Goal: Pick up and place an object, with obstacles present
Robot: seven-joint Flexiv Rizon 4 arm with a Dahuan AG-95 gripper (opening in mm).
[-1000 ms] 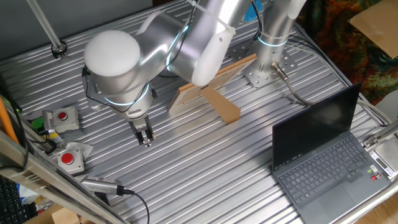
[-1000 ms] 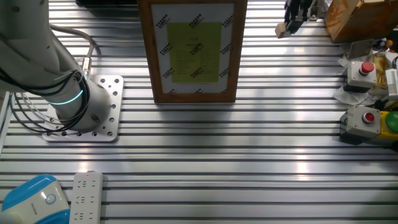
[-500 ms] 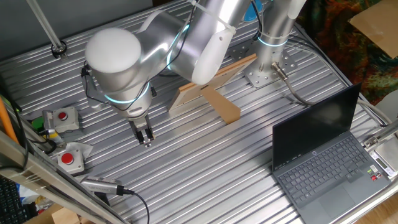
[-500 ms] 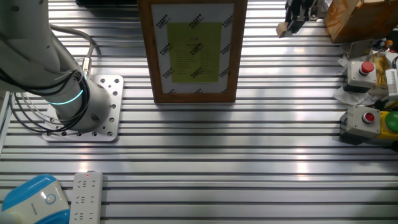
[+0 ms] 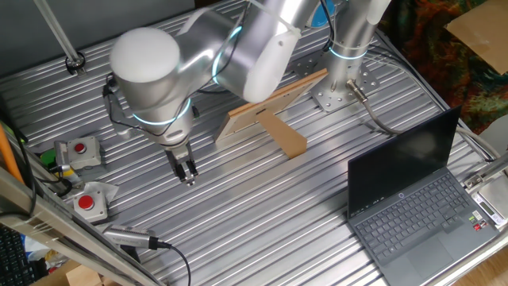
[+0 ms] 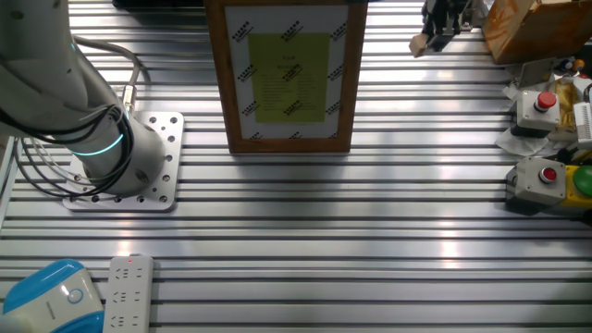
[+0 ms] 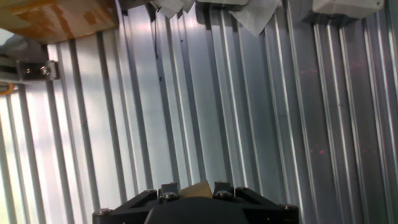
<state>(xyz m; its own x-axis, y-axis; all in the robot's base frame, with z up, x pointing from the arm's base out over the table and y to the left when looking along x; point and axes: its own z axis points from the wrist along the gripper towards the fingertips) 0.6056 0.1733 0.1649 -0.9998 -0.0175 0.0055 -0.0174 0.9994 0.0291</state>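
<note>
Here, the tiny wooden cube (image 6: 419,43) is pinched between the fingertips of the gripper (image 5: 189,179), well above the ribbed table (image 5: 262,206). The wood panel (image 5: 274,98) and brown bar (image 5: 286,137) are seen touching, behind it. Printing on the panel's yellow sheet (image 6: 290,76) cannot be read.

A silver ribbed metal table (image 5: 262,206) with long parallel grooves carries every item. The robot arm (image 5: 198,63) is glossy white and grey with a glowing cyan ring at a joint. Its gripper (image 5: 187,173) is black and holds a tan wooden cube (image 6: 419,44). A pale wood panel (image 5: 274,99) meets a cardboard-brown bar (image 5: 286,137). The laptop (image 5: 413,202) is black with a grey keyboard. Two grey button boxes (image 5: 79,151) have red buttons. A wood-framed sheet (image 6: 288,74) is yellow-green with a white patterned border.
</note>
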